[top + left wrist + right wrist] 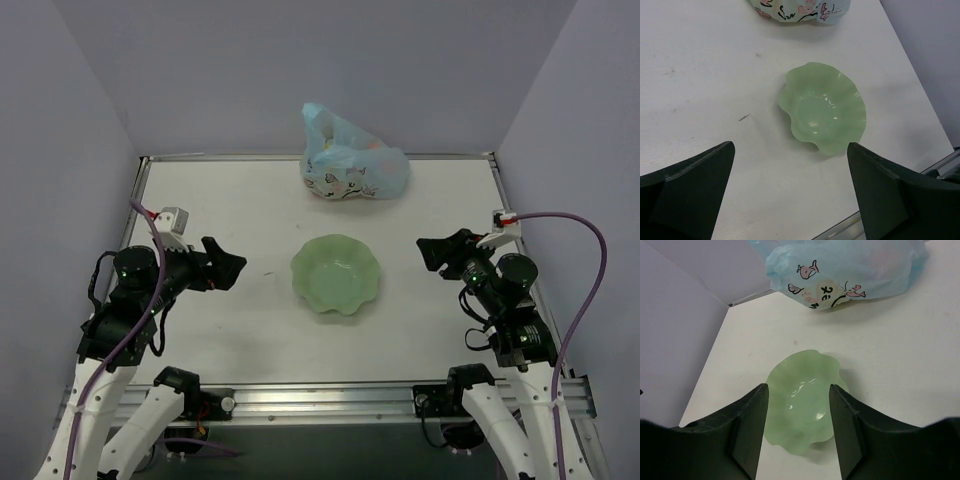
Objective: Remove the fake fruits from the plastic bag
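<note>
The light-blue plastic bag point(352, 167) with printed motifs lies bulging at the back of the table, against the wall. It shows in the right wrist view point(840, 270) and its lower edge in the left wrist view point(800, 11). The fake fruits are inside it, seen only as faint pale shapes through the plastic. My left gripper point(235, 268) is open and empty, left of the bowl; it also appears in the left wrist view point(790, 155). My right gripper point(428, 250) is partly open, closing and empty, right of the bowl; it also appears in the right wrist view point(798, 395).
A pale green scalloped bowl point(338, 273) sits empty mid-table between the grippers, also in the left wrist view point(822, 112) and the right wrist view point(802, 405). Purple-grey walls enclose the table on three sides. A metal rail point(330, 400) runs along the near edge.
</note>
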### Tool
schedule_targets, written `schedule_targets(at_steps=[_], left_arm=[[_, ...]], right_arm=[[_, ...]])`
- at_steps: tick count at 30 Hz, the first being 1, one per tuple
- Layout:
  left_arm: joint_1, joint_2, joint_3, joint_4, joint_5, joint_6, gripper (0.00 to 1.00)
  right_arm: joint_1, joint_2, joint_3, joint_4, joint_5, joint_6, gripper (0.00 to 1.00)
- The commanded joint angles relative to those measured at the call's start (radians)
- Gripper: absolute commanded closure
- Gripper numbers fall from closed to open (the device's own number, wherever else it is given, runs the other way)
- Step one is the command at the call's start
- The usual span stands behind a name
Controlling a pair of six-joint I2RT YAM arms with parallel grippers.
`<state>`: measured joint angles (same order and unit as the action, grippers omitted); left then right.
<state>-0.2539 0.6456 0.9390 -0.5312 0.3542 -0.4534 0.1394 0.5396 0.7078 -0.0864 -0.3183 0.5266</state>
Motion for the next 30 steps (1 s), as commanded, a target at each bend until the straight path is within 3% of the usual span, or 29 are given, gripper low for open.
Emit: schedule_targets(at_steps=[1, 2, 3, 5, 10, 13, 16, 17, 20, 24, 30], left_arm=[[0.007, -0.034, 0.001, -0.001, -0.034, 0.051, 0.06], [0.007, -0.037, -0.011, -0.013, -0.043, 0.062, 0.06], [0.007, -0.038, -0.015, -0.019, -0.038, 0.085, 0.06], [0.007, -0.037, -0.029, -0.038, -0.029, 0.111, 0.06], [0.008, -0.064, -0.049, -0.033, -0.020, 0.117, 0.06], [0.013, -0.067, -0.054, -0.035, -0.035, 0.113, 0.06], [0.016, -0.052, -0.066, -0.036, -0.012, 0.094, 0.06], [0.016, -0.049, -0.071, -0.035, -0.005, 0.090, 0.06], [0.018, -0.028, -0.069, -0.041, -0.009, 0.082, 0.06], [0.018, 0.031, -0.055, -0.053, -0.032, 0.076, 0.06], [0.015, 0.092, -0.063, -0.020, -0.011, 0.024, 0.06]], right_arm=[[0.008, 0.066, 0.090, 0.056, -0.031, 0.004, 0.56], [0.008, 0.106, 0.107, 0.062, -0.031, 0.007, 0.61], [0.011, 0.126, 0.120, 0.068, -0.027, 0.010, 0.82], [0.017, 0.193, 0.156, 0.121, -0.015, 0.006, 0.98], [0.095, 0.393, 0.261, 0.198, 0.070, -0.049, 0.99], [0.167, 0.558, 0.383, 0.214, 0.156, -0.140, 0.89], [0.259, 0.732, 0.527, 0.208, 0.238, -0.285, 0.63], [0.276, 0.823, 0.563, 0.202, 0.239, -0.319, 0.50], [0.287, 0.997, 0.725, 0.163, 0.202, -0.437, 0.35], [0.310, 1.161, 0.898, 0.114, 0.183, -0.566, 0.23], [0.319, 1.349, 1.094, 0.053, 0.271, -0.691, 0.17]])
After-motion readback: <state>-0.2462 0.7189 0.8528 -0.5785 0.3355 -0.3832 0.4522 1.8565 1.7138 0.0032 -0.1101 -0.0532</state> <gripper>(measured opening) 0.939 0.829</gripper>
